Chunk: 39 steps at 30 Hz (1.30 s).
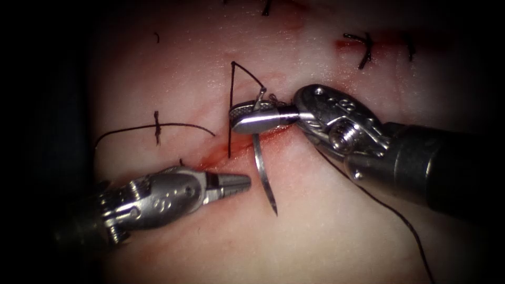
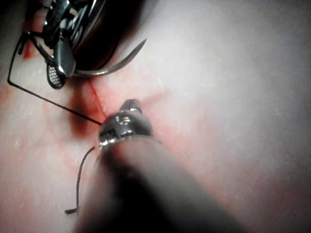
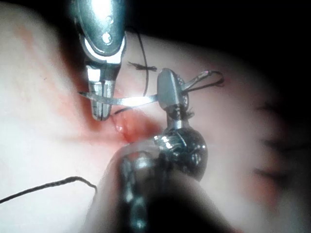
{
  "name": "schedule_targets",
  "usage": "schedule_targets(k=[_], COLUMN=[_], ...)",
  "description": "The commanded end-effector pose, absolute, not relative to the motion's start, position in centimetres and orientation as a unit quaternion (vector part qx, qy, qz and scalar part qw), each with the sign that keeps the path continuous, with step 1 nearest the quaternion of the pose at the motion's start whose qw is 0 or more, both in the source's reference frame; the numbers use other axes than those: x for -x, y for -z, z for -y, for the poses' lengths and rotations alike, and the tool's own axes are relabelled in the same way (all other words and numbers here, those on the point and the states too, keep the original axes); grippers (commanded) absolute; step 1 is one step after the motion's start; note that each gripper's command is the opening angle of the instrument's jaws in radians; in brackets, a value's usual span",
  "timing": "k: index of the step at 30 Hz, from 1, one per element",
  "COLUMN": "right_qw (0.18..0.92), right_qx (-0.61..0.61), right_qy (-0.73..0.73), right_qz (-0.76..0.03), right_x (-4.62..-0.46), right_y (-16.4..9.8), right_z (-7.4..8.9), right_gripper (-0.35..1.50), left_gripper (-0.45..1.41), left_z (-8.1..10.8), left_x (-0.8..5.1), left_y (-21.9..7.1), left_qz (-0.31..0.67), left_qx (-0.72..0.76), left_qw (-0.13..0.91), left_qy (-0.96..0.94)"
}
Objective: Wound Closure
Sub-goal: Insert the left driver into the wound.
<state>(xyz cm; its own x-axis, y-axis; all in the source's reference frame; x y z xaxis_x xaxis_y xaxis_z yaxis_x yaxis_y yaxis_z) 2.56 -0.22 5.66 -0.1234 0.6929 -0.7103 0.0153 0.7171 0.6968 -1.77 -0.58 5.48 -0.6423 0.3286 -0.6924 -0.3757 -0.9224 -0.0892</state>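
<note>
Left tool [image 1: 231, 185] empty; needle [image 1: 264, 176] in right tool [image 1: 258, 117] over tissue [image 1: 326, 231].

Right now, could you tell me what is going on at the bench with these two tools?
The right tool holds the curved needle near its thread end, over the cut in the tissue. The needle's body and point hang free, not in the tissue. Thread rises from the cut to the needle's end. The left tool sits left of the needle, jaws shut, holding nothing. Red fluid lies along the cut.
</note>
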Motion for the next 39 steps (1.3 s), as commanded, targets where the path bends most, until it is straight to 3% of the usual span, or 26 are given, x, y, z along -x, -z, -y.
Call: schedule_targets(k=[1, 3, 14, 27, 35, 37, 38, 39], right_qw=[0.612, 0.613, 0.615, 0.628, 0.648, 0.657, 0.661, 0.661], right_qx=[-0.252, -0.250, -0.243, -0.213, -0.145, -0.108, -0.085, -0.074], right_qy=[-0.274, -0.273, -0.268, -0.230, -0.167, -0.140, -0.121, -0.111], right_qz=[-0.698, -0.699, -0.701, -0.713, -0.728, -0.733, -0.736, -0.738], right_x=[-2.64, -2.64, -2.65, -2.69, -2.81, -2.91, -2.97, -2.99], right_y=[-5.68, -5.68, -5.67, -5.74, -5.90, -5.97, -5.99, -6.00], right_z=[0.18, 0.19, 0.18, 0.18, 0.16, 0.11, 0.07, 0.06], right_gripper=[-0.35, -0.35, -0.35, -0.35, -0.35, -0.35, -0.35, -0.35], left_gripper=[-0.29, -0.23, -0.27, -0.08, -0.14, -0.08, 0.11, 0.17], left_z=[0.52, 0.49, 0.53, 0.37, 0.41, 0.45, 0.48, 0.48], left_x=[1.80, 1.75, 1.63, 1.62, 1.68, 1.70, 1.71, 1.71], left_y=[-5.54, -5.55, -5.81, -6.00, -6.16, -6.14, -6.12, -6.10], left_qz=[-0.040, -0.048, 0.012, 0.023, 0.075, 0.101, 0.118, 0.123], left_qx=[0.364, 0.354, 0.302, 0.281, 0.260, 0.253, 0.254, 0.255], left_qw=[0.206, 0.223, 0.235, 0.219, 0.199, 0.189, 0.180, 0.175], left_qy=[-0.908, -0.907, -0.924, -0.934, -0.942, -0.943, -0.943, -0.943])
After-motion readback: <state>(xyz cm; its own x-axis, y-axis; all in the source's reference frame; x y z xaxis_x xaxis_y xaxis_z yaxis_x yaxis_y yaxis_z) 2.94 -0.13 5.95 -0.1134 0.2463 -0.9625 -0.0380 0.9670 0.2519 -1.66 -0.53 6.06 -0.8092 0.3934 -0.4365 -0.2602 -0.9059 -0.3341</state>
